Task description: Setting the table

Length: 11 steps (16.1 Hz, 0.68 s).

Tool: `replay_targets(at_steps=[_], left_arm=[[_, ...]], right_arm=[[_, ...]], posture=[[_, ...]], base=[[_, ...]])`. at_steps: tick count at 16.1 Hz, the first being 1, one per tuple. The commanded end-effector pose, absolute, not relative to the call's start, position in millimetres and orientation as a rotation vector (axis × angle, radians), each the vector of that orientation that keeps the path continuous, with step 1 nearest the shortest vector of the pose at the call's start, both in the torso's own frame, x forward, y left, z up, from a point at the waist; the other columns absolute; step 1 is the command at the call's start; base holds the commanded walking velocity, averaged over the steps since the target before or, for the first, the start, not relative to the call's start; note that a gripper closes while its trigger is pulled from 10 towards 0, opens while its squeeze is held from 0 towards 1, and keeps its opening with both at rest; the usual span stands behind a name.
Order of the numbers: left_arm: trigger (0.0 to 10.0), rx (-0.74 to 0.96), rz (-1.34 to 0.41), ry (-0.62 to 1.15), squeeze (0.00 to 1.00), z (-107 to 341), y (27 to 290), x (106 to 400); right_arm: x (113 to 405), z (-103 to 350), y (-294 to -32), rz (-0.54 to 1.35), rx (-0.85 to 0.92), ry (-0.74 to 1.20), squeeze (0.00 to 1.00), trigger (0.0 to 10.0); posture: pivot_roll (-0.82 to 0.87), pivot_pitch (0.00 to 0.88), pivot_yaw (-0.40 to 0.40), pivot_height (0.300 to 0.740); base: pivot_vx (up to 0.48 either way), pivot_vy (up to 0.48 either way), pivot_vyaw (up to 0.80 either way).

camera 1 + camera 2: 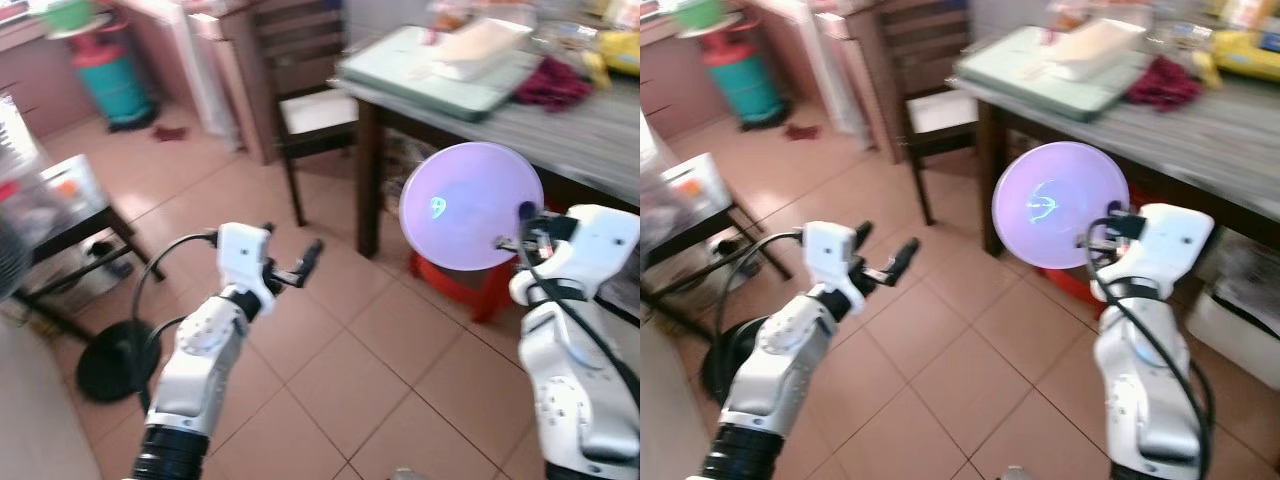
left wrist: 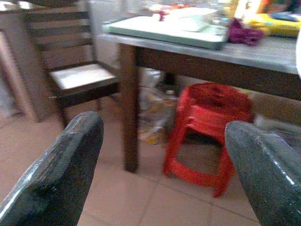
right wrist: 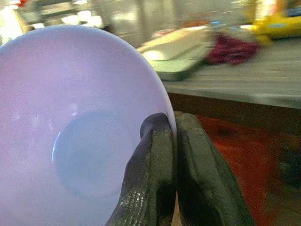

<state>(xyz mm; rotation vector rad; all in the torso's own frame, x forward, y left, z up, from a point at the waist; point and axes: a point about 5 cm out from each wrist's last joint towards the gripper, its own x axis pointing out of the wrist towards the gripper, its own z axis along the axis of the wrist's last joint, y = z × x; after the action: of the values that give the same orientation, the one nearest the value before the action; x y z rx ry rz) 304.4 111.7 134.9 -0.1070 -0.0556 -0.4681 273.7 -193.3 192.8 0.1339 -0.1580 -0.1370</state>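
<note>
Your right tool (image 3: 171, 155) pinches the lilac bowl (image 1: 470, 205) by its rim, mid-carry; left tool (image 1: 290, 262) spread, empty. Next: reach bare worktop (image 1: 590, 135), upper right.

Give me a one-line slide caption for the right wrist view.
Right hand pinches the rim of a pale purple round plastic bowl, with the grey wooden table ahead.

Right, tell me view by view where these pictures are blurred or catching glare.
Left eye view: the table and its clutter are smeared, and a bright glint sits on the purple bowl. Right eye view: the same smear. Left wrist view: the red stool and chair are soft behind the open left gripper. Right wrist view: the right gripper pinching the bowl rim is sharp, the background blurred.
</note>
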Motion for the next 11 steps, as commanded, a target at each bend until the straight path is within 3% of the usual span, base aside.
replay_targets(at_steps=[1,3,6,11], left_arm=[[10.0,-0.099,-0.459,-0.044,0.0,133.0,113.0,303.8],[10.0,-0.099,-0.473,-0.05,0.0,134.4,112.1,303.3],[10.0,-0.113,-0.475,-0.059,0.0,136.8,112.9,303.9],[10.0,-0.112,-0.484,-0.061,0.0,136.8,113.7,303.2]], right_arm=[[272.5,196.8,-192.4,-0.134,0.135,-0.177,0.0,10.0],[272.5,196.4,-191.6,-0.133,0.14,-0.173,0.0,10.0],[272.4,196.6,-191.3,-0.133,0.138,-0.173,0.0,10.0],[272.6,197.4,-190.9,-0.129,0.137,-0.179,0.0,10.0]], posture=[[-0.19,0.122,0.104,0.74],[-0.19,0.122,0.104,0.74],[-0.19,0.122,0.104,0.74],[-0.19,0.118,0.102,0.74]], base=[[0.0,0.0,0.0],[0.0,0.0,0.0],[0.0,0.0,-0.8],[0.398,0.0,-0.63]])
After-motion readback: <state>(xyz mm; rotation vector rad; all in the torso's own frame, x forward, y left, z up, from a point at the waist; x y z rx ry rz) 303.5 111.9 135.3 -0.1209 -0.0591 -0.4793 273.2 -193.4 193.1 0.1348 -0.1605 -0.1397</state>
